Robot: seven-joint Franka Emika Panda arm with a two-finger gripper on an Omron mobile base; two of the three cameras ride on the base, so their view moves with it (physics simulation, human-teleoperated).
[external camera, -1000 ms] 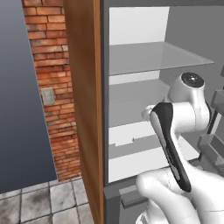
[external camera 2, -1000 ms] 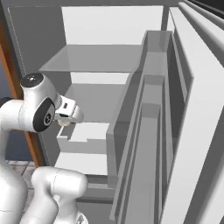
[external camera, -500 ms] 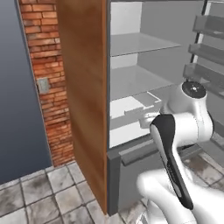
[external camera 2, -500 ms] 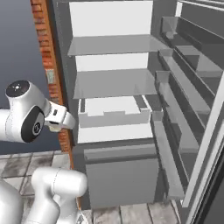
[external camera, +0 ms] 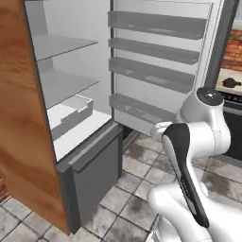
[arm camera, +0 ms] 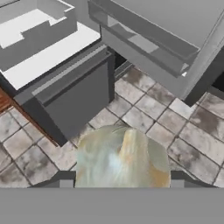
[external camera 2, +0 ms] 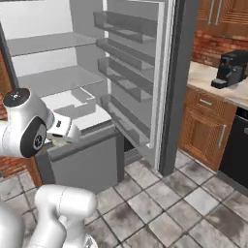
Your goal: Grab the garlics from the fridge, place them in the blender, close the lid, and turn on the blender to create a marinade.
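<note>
Though bulb blurred, jaws seemingly grip garlic [arm camera: 122,159].

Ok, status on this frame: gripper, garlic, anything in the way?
Gripper closed on a garlic, clear of the fridge. Fridge door open, shelves bare. Nothing blocking over the tiled floor.
</note>
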